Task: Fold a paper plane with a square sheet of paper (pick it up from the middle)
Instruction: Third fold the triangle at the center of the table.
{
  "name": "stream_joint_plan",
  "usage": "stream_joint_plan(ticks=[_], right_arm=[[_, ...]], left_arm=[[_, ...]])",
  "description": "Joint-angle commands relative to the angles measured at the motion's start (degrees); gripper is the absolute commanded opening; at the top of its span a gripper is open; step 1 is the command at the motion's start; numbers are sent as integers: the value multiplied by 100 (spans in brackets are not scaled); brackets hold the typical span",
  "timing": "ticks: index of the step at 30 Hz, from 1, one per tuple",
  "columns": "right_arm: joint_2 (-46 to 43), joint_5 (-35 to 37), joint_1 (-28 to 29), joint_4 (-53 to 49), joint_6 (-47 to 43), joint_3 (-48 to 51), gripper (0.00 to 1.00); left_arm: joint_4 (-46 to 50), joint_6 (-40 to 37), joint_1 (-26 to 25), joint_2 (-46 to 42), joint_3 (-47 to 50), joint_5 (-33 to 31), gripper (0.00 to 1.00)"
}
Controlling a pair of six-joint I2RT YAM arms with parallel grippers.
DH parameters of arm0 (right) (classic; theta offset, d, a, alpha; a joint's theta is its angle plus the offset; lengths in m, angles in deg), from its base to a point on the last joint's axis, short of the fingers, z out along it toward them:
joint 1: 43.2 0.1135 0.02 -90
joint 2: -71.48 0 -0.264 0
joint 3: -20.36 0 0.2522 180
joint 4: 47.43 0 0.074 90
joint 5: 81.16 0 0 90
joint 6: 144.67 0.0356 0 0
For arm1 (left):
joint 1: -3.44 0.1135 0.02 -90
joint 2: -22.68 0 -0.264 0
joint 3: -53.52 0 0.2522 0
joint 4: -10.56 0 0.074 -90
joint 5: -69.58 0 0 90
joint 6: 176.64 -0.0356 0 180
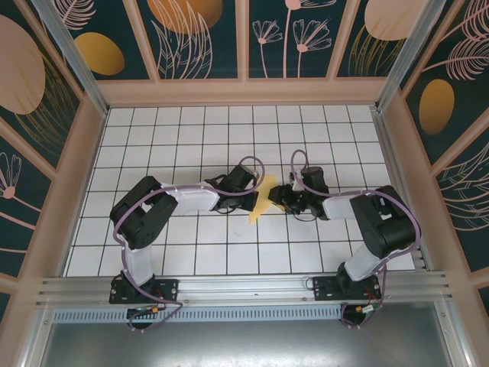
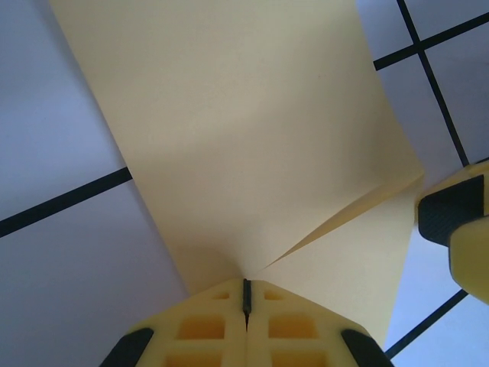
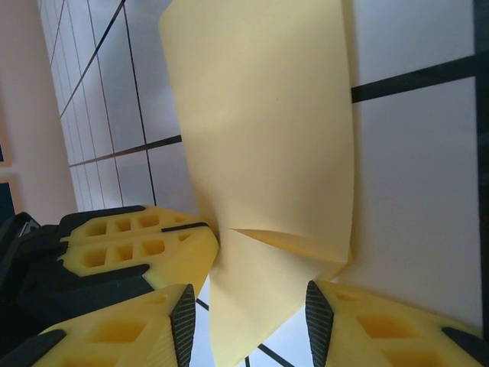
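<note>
Since the left claw (image 2: 246, 306) clamps the square sheet of paper (image 2: 252, 130) steady over the desk (image 2: 61, 290), the right claw (image 3: 248, 321) straddles it with jaws apart, seemingly poised to crease.

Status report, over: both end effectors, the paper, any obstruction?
Left end effector shut on square sheet of paper. Right end effector open, straddling it. Sheet creased, no plane yet. Both end effectors close together.
</note>
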State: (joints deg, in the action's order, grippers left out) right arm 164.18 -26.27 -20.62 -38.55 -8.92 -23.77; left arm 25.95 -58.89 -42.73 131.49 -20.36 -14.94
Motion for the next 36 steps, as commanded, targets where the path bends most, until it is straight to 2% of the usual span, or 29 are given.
stream_joint_plan(ticks=[1,7,13,18,25,36], right_arm=[[-254,532,63,-259,725,-112,45],[-468,1025,165,-563,1295,-119,42],[-62,698,236,-408,1371,-295,40],[29,757,329,-551,1369,-424,40],[-328,1331,321,-1010,1369,-353,40],[-46,1017,329,-717,1499,-364,40]], left_arm=[[60,3,-4,-64,44,16,7],[49,20,-1,-114,86,4,7],[65,2,-3,-107,71,-11,7],[90,-6,-3,-115,70,-20,7],[109,-14,-5,-137,80,-37,7],[169,-44,2,-141,70,-65,7]])
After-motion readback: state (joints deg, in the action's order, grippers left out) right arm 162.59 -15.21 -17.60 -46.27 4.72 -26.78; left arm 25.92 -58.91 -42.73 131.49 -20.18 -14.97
